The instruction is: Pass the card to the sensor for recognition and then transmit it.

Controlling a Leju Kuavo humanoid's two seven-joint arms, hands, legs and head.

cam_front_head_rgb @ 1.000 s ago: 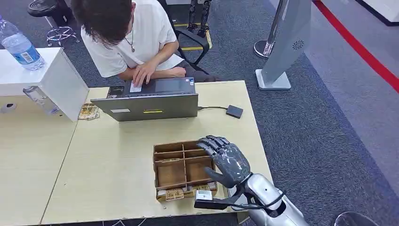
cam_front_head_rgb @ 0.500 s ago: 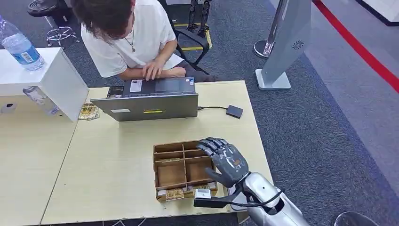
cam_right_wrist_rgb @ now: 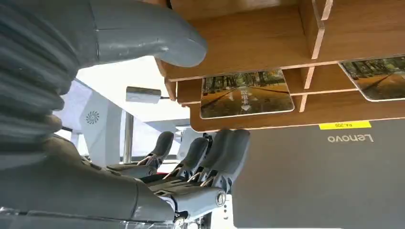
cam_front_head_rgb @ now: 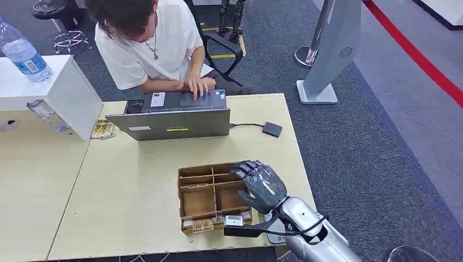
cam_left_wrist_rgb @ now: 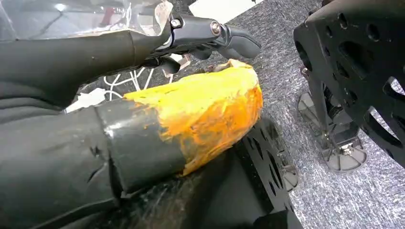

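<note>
Robot hand [cam_front_head_rgb: 261, 185] over tray [cam_front_head_rgb: 188, 176] right edge | empty-handed | sensor [cam_front_head_rgb: 272, 129] beyond

Head cam looks down on the tabletop [cam_front_head_rgb: 131, 185]; right wrist cam sits close, sharing the wooden tray [cam_front_head_rgb: 210, 199] and laptop [cam_front_head_rgb: 169, 123].

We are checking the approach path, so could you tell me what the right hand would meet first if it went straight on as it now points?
Probably the card in the wooden organiser; the right hand hovers open over it, though depth is uncertain.
</note>
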